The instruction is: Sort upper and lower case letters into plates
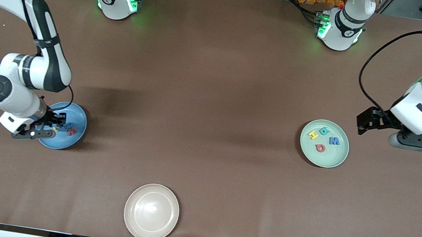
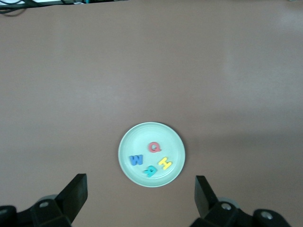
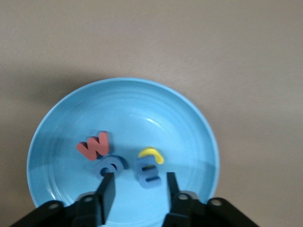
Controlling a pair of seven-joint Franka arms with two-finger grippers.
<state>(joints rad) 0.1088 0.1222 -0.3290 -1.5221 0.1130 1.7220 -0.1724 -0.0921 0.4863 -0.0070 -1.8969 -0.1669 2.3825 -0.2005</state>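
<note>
Letters lie flat in blue plate, variously turned.

Blue plate holds red, blue and yellow letters; mint green plate; cream plate.

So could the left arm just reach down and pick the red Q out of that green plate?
Probably yes. The left gripper hangs open beside the mint green plate, at its end of the table, and the red Q lies uncovered with small gaps to the other letters, though they sit close.
</note>
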